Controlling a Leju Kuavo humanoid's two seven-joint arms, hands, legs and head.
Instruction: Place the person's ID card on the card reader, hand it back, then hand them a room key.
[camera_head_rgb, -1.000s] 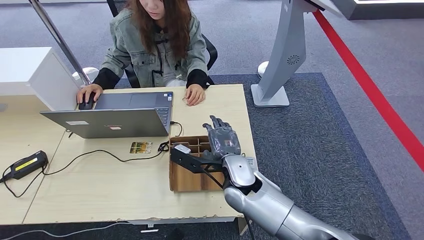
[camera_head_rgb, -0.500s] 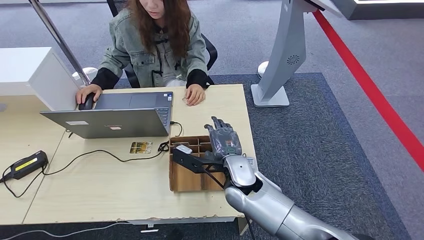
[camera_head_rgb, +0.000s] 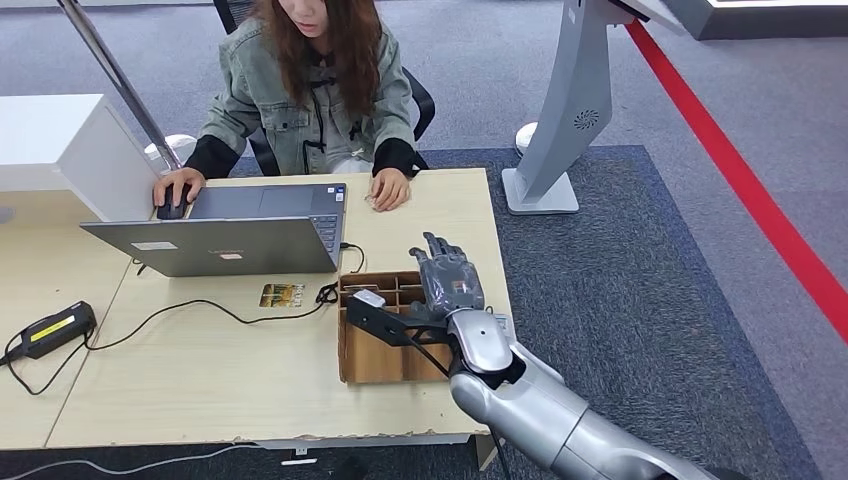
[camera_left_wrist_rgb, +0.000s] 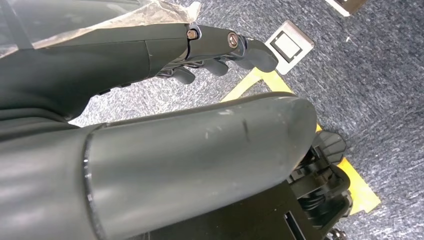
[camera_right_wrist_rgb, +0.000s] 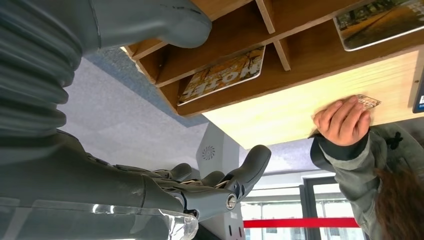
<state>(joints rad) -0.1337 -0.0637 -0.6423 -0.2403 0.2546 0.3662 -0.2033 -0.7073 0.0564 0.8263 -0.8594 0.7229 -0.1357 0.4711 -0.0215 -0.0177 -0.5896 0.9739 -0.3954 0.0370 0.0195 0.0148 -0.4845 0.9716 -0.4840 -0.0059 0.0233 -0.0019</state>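
My right hand (camera_head_rgb: 449, 277) hovers flat, fingers spread and empty, over the right side of a compartmented cardboard box (camera_head_rgb: 372, 352) near the table's front edge. In the right wrist view that hand (camera_right_wrist_rgb: 200, 192) is above a printed room key card (camera_right_wrist_rgb: 223, 75) lying in one compartment of the box (camera_right_wrist_rgb: 300, 50). A second printed card (camera_head_rgb: 282, 295) lies on the table left of the box. The person's hand (camera_head_rgb: 390, 188) rests on a small card (camera_right_wrist_rgb: 368, 101) at the table's far edge. The black power adapter (camera_head_rgb: 52, 328) sits far left. My left hand (camera_left_wrist_rgb: 200, 47) hangs over the floor, holding nothing.
A person sits across the table at an open laptop (camera_head_rgb: 230, 232), one hand on a mouse (camera_head_rgb: 172, 209). A black cable (camera_head_rgb: 190, 312) runs across the table from the power adapter. A white box (camera_head_rgb: 70, 150) stands at the back left, a kiosk stand (camera_head_rgb: 560, 120) on the carpet to the right.
My right hand has crept slightly to the right over the box. The person's hand on the mouse shifted a little.
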